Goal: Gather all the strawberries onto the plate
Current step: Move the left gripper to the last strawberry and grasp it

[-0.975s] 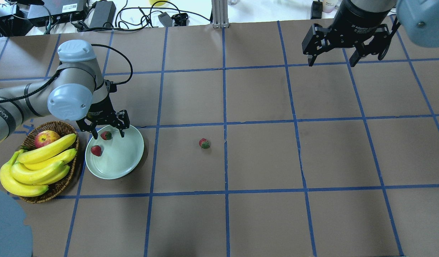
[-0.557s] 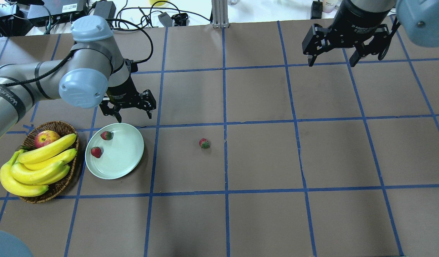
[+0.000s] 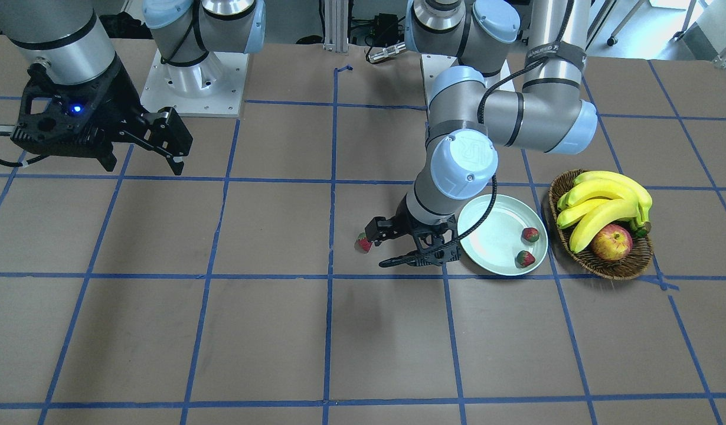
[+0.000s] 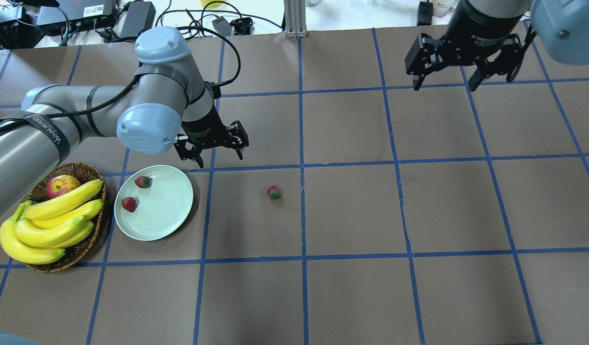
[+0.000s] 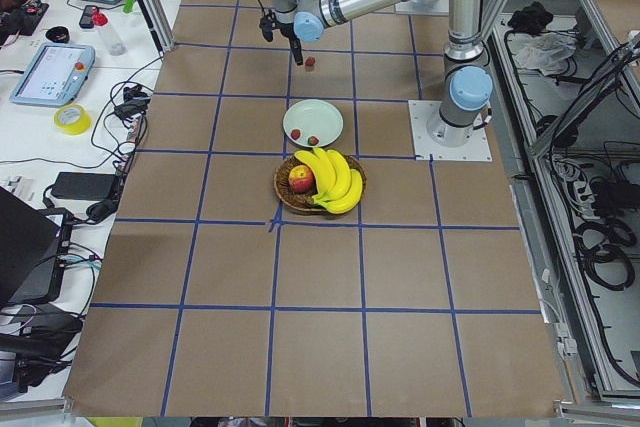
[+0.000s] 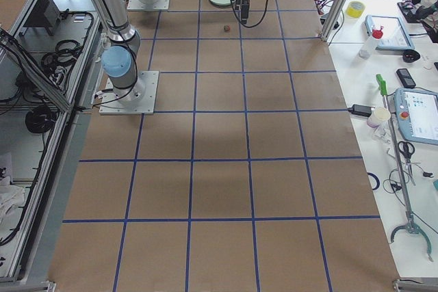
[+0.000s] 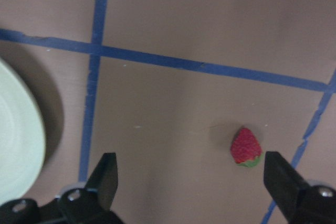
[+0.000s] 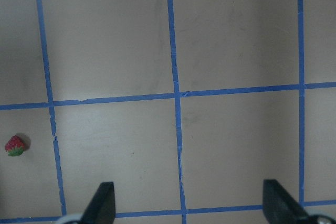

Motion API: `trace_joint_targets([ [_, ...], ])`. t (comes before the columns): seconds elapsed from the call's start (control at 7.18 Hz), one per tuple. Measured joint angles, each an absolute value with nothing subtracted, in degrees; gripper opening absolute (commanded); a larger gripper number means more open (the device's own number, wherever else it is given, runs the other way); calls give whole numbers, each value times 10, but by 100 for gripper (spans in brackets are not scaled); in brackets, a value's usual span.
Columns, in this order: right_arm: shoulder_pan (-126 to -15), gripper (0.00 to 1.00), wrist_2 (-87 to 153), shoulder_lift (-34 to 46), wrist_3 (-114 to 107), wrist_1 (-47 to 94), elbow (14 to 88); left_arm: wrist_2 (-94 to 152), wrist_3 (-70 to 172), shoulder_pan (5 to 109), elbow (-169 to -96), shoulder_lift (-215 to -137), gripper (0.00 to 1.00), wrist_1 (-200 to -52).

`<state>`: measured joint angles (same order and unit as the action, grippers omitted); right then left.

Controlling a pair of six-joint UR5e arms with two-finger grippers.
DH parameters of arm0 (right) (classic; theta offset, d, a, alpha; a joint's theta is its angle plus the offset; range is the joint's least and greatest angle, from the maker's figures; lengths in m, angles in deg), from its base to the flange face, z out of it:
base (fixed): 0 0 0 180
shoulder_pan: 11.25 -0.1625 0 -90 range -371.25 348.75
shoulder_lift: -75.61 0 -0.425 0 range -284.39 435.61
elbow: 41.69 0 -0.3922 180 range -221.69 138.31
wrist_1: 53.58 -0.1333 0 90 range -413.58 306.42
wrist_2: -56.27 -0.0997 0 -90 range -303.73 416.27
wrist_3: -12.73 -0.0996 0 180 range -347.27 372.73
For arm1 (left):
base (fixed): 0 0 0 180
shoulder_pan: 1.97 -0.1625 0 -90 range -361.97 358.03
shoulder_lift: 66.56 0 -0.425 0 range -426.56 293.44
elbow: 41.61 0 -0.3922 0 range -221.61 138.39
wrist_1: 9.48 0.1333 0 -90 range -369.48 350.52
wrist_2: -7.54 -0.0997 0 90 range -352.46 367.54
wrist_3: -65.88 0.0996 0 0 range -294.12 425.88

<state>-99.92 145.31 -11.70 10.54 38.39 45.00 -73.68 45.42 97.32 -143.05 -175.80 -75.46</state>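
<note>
Two strawberries (image 4: 142, 182) (image 4: 129, 204) lie on the left part of the mint-green plate (image 4: 175, 206). The third strawberry (image 4: 274, 192) lies on the table to the plate's right, but to its left in the front view (image 3: 363, 243). My left gripper (image 4: 219, 158) is open and empty, above the table just past the plate's far right rim. In its wrist view (image 7: 191, 182) the loose strawberry (image 7: 245, 147) lies ahead, toward the right finger, and the plate's edge (image 7: 16, 156) is at the left. My right gripper (image 4: 444, 86) is open and empty at the far right.
A wicker basket (image 4: 79, 249) with bananas (image 4: 50, 220) and an apple (image 4: 62, 186) stands left of the plate. Cables and power supplies (image 4: 136, 19) lie beyond the table's far edge. Blue tape lines grid the brown table.
My left gripper has risen from over the plate and moved right, toward the loose strawberry, still open. Both plate strawberries stayed put. The right arm has not moved.
</note>
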Motion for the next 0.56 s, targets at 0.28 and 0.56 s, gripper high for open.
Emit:
trace_joint_targets([
  [0.28, -999, 100, 1453, -117, 105, 384, 449, -730, 433, 1000, -1453, -1779, 100, -708],
  [0.56, -999, 100, 1453, -117, 106, 384, 447, -724, 423, 1007, -1477, -1800, 100, -665],
])
